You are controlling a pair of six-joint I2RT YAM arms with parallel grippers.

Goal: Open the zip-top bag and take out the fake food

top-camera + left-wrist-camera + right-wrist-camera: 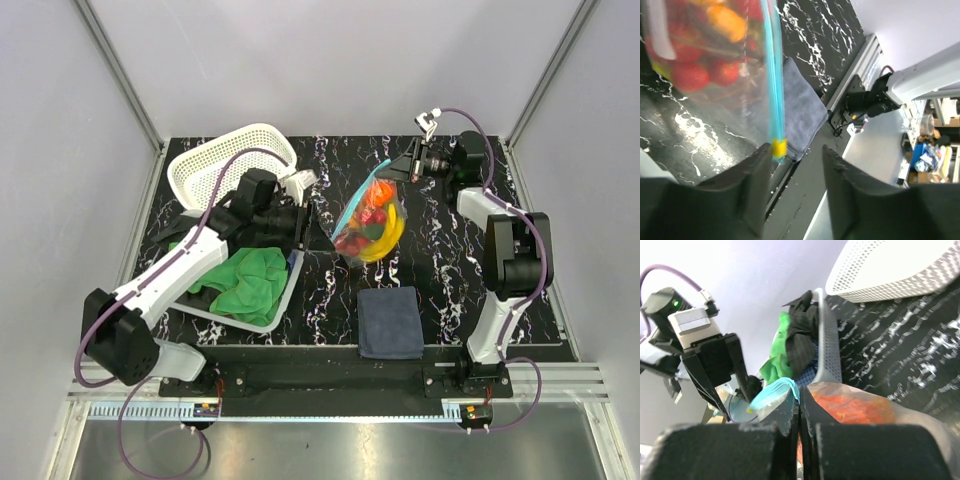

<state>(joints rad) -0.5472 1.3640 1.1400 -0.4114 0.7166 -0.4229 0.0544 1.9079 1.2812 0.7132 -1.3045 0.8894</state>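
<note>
Pinching the teal zip strip (774, 394) of the zip-top bag (355, 215), the right gripper (800, 407) has its jaws pressed together on the bag's top corner, toward the far right of the table (450, 290). The left gripper (796, 150) has its jaws spread, with the strip's yellow tab (779, 147) just beside one finger; contact cannot be confirmed. The bag slants across the table's middle with the fake food (372, 228) inside. A dark blue cloth (390, 322) lies at the near edge.
</note>
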